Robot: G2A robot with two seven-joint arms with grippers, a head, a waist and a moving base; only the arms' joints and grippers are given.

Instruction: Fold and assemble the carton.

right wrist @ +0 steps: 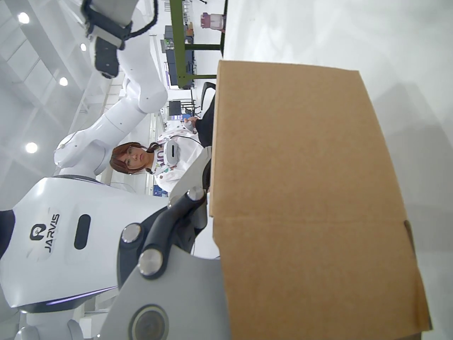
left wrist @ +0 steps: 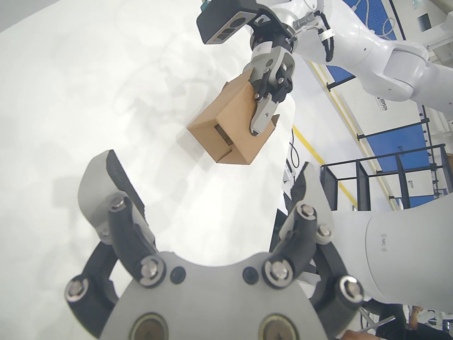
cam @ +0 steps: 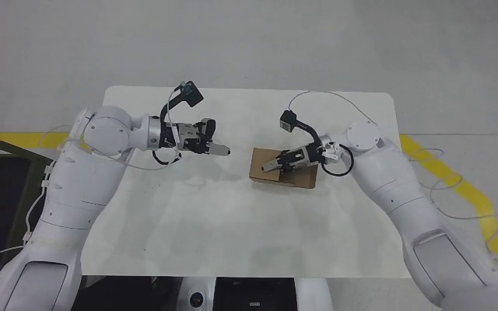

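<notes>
My right tool (cam: 274, 164) grips the carton (cam: 289, 179) wall; my left tool (left wrist: 207, 166) hangs wide near it. I should brace firmly and press each fold squarely.

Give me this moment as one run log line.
left hand: open, empty, clear of cardboard carton | right hand: shut on cardboard carton | cardboard carton: box-shaped, held above white table

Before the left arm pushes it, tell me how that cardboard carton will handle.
The carton is thin cardboard, so probably light. Its end flaps show an open seam, so walls may flex under a push. Held above the smooth table, it should swing rather than slide, while the right pincer holds it.
</notes>
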